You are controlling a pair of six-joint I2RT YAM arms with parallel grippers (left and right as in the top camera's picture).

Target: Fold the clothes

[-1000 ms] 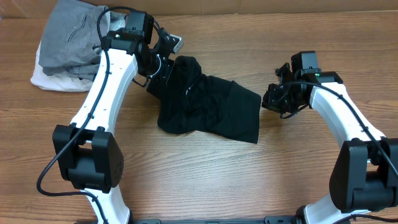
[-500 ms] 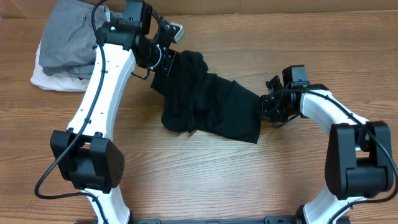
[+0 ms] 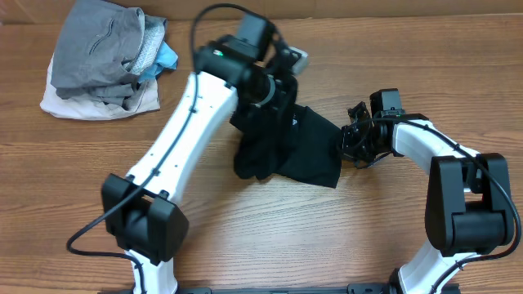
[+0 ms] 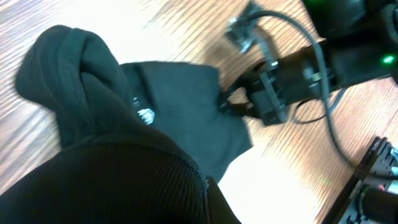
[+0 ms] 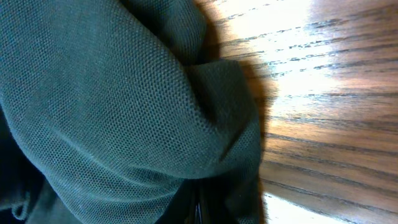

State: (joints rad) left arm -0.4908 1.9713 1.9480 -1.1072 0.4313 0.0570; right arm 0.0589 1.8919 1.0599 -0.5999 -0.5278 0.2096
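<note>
Left end of clothes pulled rightward; small white logo unreadable.

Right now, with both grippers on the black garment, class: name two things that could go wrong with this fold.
1. The black garment hangs bunched from the left gripper; laid down like this, it would likely fold crumpled.
2. The right gripper pinches only the garment's edge, and the left gripper is close by; a further pull could slip the cloth free or bring the two grippers together.
</note>
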